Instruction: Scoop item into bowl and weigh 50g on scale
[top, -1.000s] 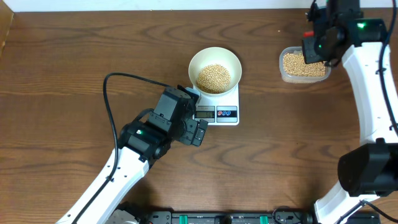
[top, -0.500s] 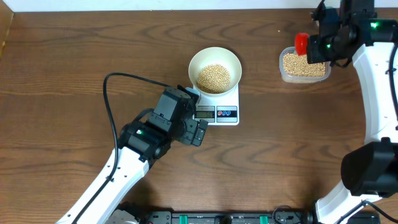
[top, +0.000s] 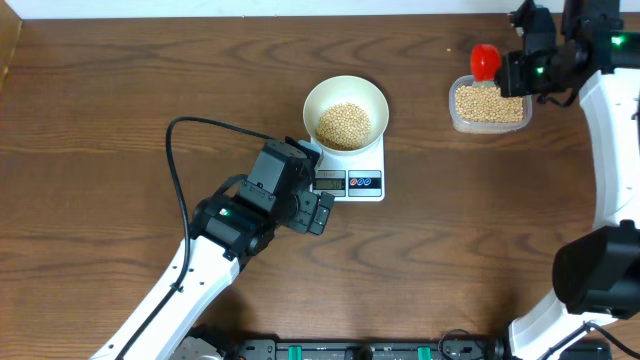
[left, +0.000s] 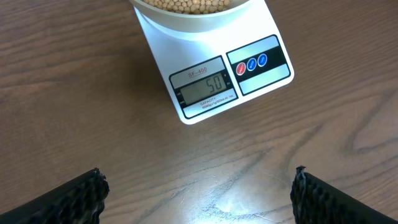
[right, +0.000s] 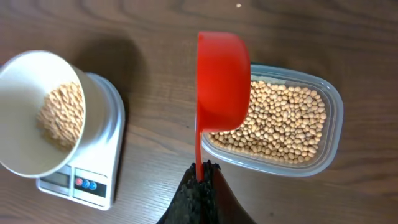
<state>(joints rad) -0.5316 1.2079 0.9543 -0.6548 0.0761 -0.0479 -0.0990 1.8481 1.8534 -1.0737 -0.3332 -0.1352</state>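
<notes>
The cream-white bowl (top: 345, 110) stands on the white scale (top: 352, 178) and holds a heap of tan beans (top: 343, 124). In the left wrist view the scale's display (left: 205, 89) reads 50. My left gripper (top: 318, 212) is open and empty, well above the wood just in front of the scale. My right gripper (top: 512, 72) is shut on the handle of a red scoop (top: 485, 60), held above the left end of the clear tub (top: 489, 105) of beans. In the right wrist view the scoop (right: 222, 81) is tilted on its side over the tub (right: 277, 119).
A black cable (top: 190, 150) loops from the left arm over the table. The table's far edge runs along the top of the overhead view. The bowl (right: 46, 112) and scale (right: 93, 168) also show at the left of the right wrist view.
My right gripper has turned, bringing the red scoop into fuller view above the tub's left end. The left arm has not moved.
</notes>
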